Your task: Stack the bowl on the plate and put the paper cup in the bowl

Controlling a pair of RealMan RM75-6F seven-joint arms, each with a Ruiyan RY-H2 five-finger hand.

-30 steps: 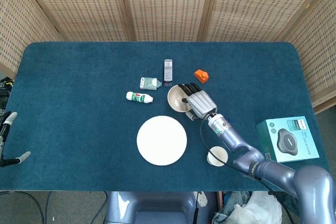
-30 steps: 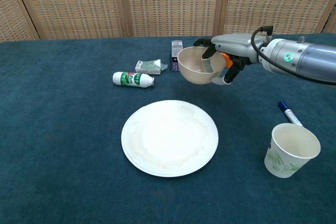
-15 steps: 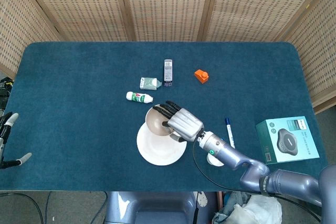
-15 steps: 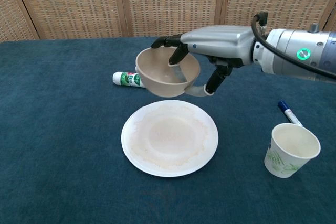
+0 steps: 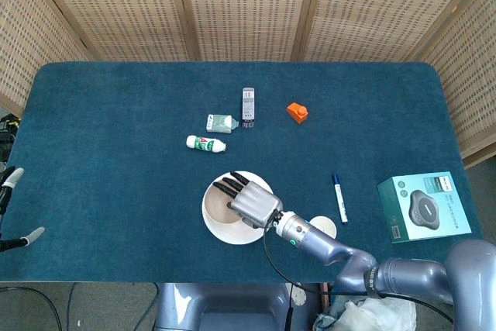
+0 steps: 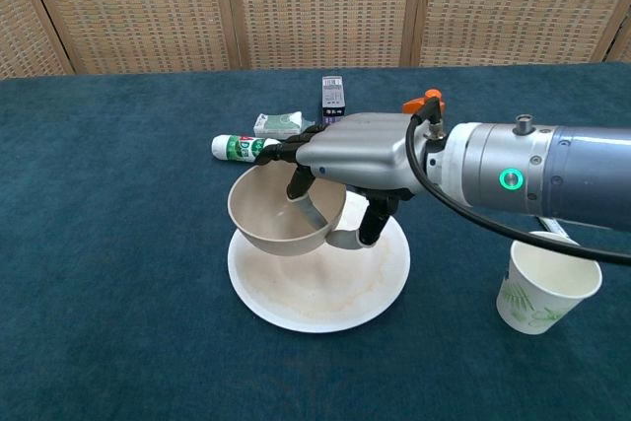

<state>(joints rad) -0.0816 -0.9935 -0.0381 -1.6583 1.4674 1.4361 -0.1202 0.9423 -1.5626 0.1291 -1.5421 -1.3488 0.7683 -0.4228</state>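
- While the right hand [image 6: 360,160] grips the beige bowl [image 6: 284,214] by its rim, fingers inside and thumb underneath, the bowl hangs tilted just over the white plate [image 6: 320,288], near the tabletop's front edge.
- Paper cup [image 6: 547,283] stands upright toward the front right corner.
- Left hand [image 5: 12,207] sits off the tabletop's left edge, its fingers spread open and empty.

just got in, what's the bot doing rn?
The right hand holds the bowl by its rim over the plate, with the bowl looking just above the plate, not yet set down. The paper cup stands untouched on the table to the right of the plate. The left hand sits at the table's left edge, holding nothing.
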